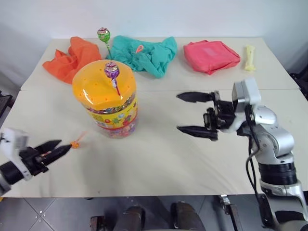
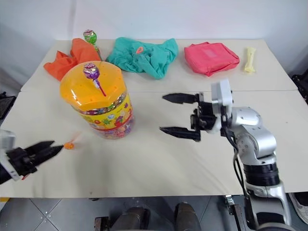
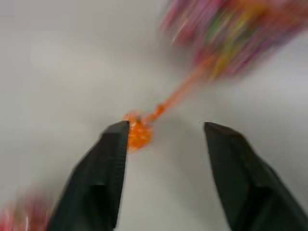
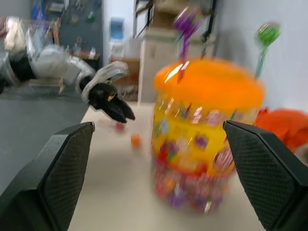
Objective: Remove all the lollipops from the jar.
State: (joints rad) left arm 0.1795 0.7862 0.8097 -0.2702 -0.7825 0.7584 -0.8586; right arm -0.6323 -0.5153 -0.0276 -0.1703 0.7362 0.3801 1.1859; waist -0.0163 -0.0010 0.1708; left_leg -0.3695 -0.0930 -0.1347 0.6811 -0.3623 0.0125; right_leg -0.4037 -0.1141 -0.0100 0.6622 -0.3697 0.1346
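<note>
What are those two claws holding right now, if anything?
Nothing. The left claw is open with the orange lollipop released below it; the right claw is open and empty.

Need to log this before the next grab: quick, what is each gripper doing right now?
Left gripper: open, orange lollipop released below it.
Right gripper: wide open, empty, facing the jar.

A white tabletop (image 1: pixel 159 159) made of two boards meeting at a seam across the middle stands against a plain pale wall (image 1: pixel 192 17). Below its near edge lies a floor (image 1: pixel 43 216) of grey tiles. The light is even and soft. In the right wrist view, past the table's end, stand a pale cabinet (image 4: pixel 151 60) and cluttered shelves (image 4: pixel 62 19) by a blue wall, all blurred.
</note>
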